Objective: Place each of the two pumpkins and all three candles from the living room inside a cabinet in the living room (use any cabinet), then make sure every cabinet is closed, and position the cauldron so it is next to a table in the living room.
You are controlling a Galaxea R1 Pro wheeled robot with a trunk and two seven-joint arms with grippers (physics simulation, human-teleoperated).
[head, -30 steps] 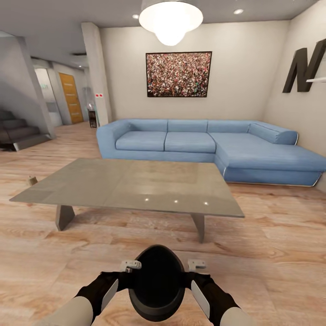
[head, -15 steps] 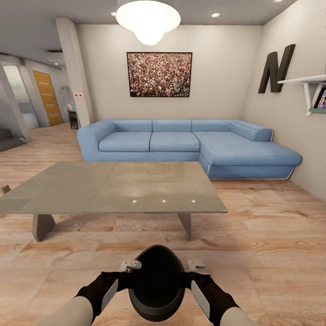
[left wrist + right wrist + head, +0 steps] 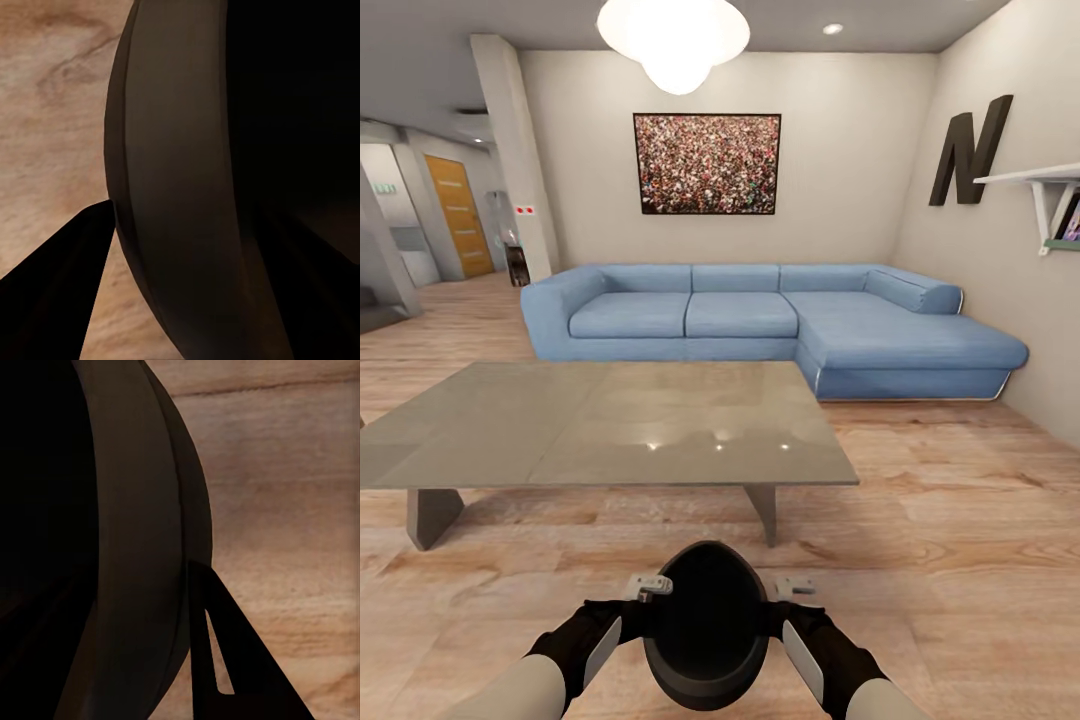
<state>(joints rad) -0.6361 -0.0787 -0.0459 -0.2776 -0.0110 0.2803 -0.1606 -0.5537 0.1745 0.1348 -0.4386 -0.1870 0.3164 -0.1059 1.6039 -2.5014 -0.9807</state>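
Observation:
I hold the black cauldron [image 3: 706, 625] in front of my trunk, its dark opening facing up, over the wooden floor. My left gripper [image 3: 648, 587] is shut on its left rim and my right gripper [image 3: 792, 586] on its right rim. In the left wrist view the cauldron's rim [image 3: 180, 187] runs between the dark fingers [image 3: 60, 289]. The right wrist view shows the same: cauldron wall [image 3: 135, 532] with a finger [image 3: 225, 652] outside it. The grey low table [image 3: 600, 425] stands just ahead of the cauldron. The pumpkins, candles and cabinet are out of view.
A blue corner sofa [image 3: 760, 320] stands behind the table against the back wall. A white wall shelf [image 3: 1040, 180] juts from the right wall. A pillar [image 3: 510, 160] and a hallway lie at the left. Open wooden floor [image 3: 960, 520] stretches to the table's right.
The whole view has swung to the right and moved a little toward the table, so the camera moved. The cauldron and both grippers hold the same pose before me.

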